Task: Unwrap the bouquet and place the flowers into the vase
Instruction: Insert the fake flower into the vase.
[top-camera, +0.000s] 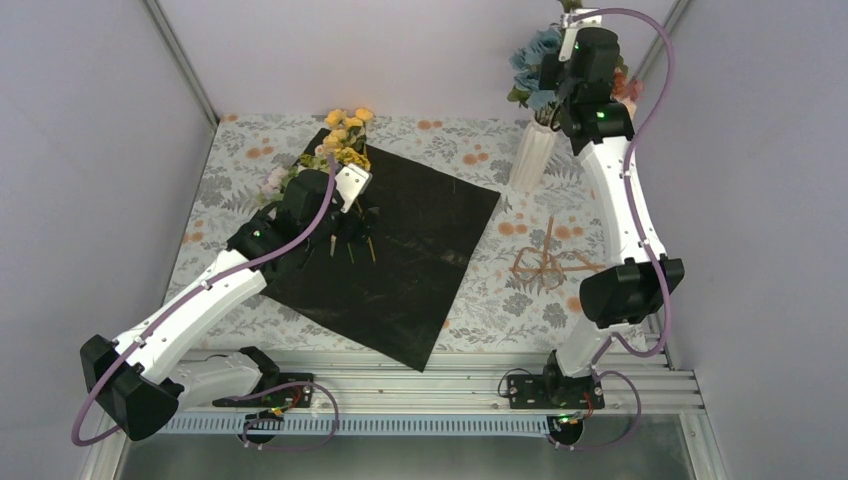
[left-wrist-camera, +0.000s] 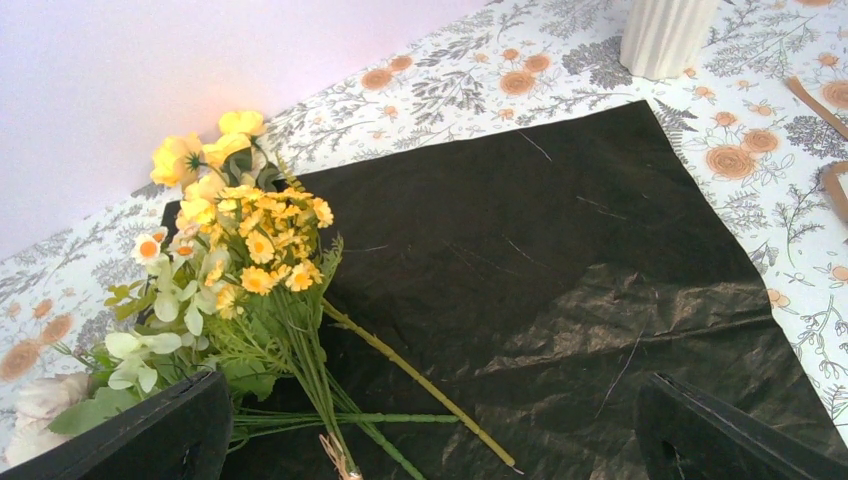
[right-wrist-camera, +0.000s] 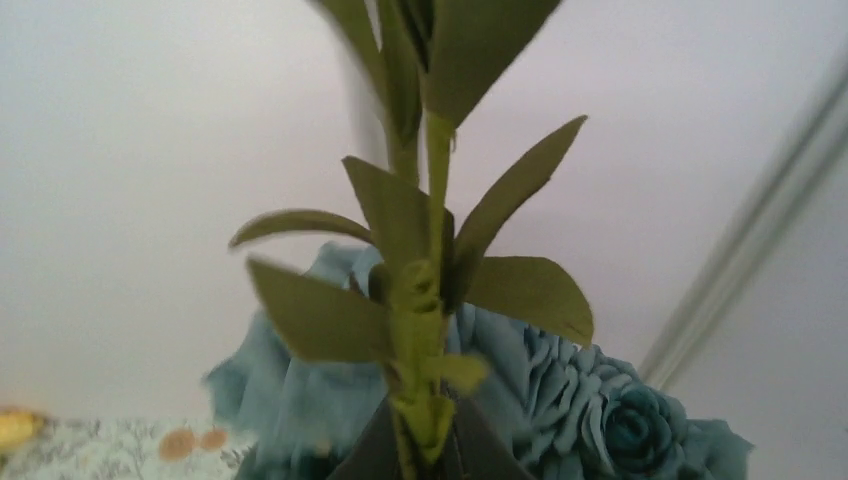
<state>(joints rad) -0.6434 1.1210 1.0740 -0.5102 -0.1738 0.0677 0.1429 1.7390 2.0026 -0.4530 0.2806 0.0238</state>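
The large black square sheet (top-camera: 400, 240) lies opened flat on the floral-print tablecloth (top-camera: 480, 310), so the unwrapping looks done. At the far right, the tall white ribbed vase (top-camera: 532, 155) already holds blue fabric blooms (right-wrist-camera: 600, 410). The right gripper (right-wrist-camera: 418, 455) hangs above it, clamped on a green leafy stem (right-wrist-camera: 420, 300), seemingly feeding it in. A bunch of yellow and white artificial flowers (left-wrist-camera: 240, 240) lies on the sheet's far-left corner, not yet moved. The left gripper (left-wrist-camera: 430, 450) hovers over their stems, spread wide and holding nothing. I'd judge roughly half the job is left.
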